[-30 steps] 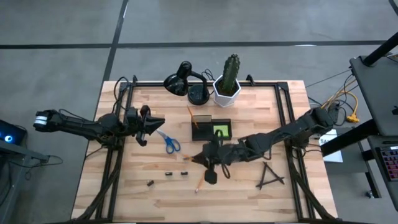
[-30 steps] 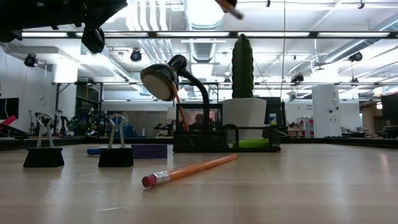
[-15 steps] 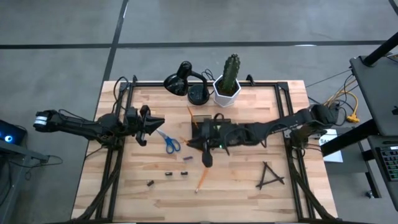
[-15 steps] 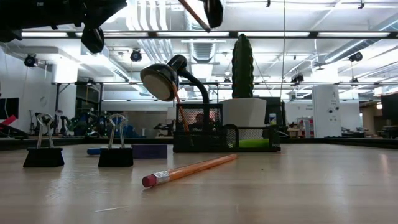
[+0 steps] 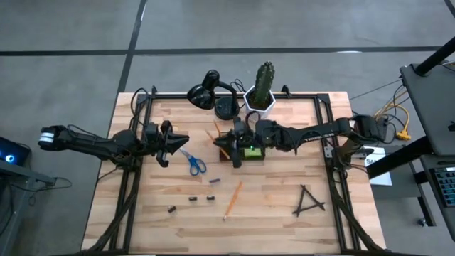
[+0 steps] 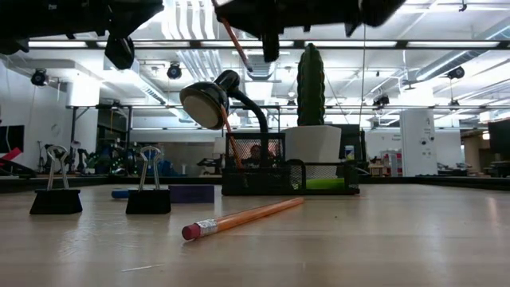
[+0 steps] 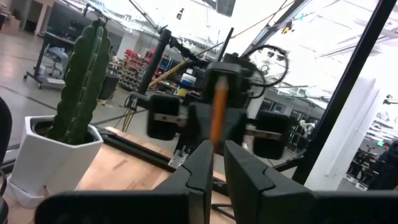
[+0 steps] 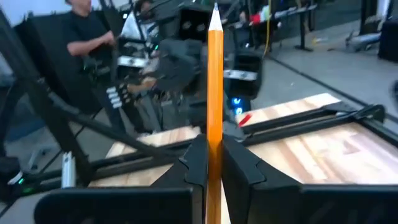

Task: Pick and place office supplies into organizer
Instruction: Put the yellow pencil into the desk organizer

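Right gripper (image 5: pixel 237 148): clenched on one orange wooden pencil (image 8: pixel 214 93), held above the organizer's left compartment; in the right wrist view the pencil stands straight up between the two dark fingers (image 8: pixel 193 163), point outward. Right arm: stretched nearly flat across the table from its right-hand edge, wrist over the tray.

Left gripper (image 5: pixel 179 139): closed, holding nothing, parked at the table's left side just beside the scissors; arm extended in from the left edge.

Count of items:
- Dark mesh rectangular desk organizer (image 5: pixel 250 149): one, centre-rear of the table, with one lime-green square sticky pad (image 5: pixel 250 150) in its right compartment and one further orange pencil (image 6: pixel 232 145) leaning in its left compartment.
- Loose orange pencil with pink eraser (image 5: pixel 233 200): one, lying flat on the bare wood, well in front of the organizer.
- Blue-handled scissors (image 5: pixel 193 162): one pair, left of the organizer.
- Small black binder clips (image 5: pixel 193 198): three, in a loose row front-left.
- Thin black sticks (image 5: pixel 308 201): one cluster, crossed in a triangle, front-right.
- Black desk lamp (image 5: pixel 212 93): one, at the rear edge.
- Green cactus in a white hexagonal pot (image 5: pixel 261 92): one, just behind the organizer.

Open room: the light wooden slatted table (image 5: pixel 284 224) is bare along its front edge and at right-centre.
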Action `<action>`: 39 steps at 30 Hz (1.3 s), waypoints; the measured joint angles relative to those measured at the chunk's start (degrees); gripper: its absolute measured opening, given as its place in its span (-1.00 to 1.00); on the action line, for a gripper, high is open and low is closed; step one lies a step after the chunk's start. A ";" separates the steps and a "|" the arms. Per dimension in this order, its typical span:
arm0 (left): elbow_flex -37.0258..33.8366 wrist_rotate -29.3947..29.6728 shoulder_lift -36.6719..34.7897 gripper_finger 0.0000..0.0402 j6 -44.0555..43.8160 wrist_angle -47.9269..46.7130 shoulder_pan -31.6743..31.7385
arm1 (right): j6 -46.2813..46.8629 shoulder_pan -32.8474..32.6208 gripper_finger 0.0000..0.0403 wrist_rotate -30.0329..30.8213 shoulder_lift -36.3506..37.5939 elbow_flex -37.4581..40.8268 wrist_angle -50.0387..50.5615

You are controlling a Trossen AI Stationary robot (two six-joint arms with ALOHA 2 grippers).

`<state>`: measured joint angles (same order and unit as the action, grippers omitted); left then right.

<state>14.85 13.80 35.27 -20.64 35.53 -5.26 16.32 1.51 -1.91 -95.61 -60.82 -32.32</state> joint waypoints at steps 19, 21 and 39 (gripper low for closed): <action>0.00 0.29 0.22 -0.88 -0.02 -0.01 0.00 | -3.20 9.05 -0.91 -2.36 -5.09 8.00 -22.24; 0.00 0.91 0.22 -0.88 -0.05 -0.01 0.00 | -2.74 10.12 -0.91 -3.57 -6.63 7.78 -24.47; 0.02 4.09 0.54 -0.88 -0.20 -0.02 0.00 | -1.03 13.85 -0.91 -8.32 -13.43 6.68 -32.07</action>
<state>14.87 17.89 35.80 -20.84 35.51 -5.26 15.29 15.36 -10.23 -109.04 -54.14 -64.39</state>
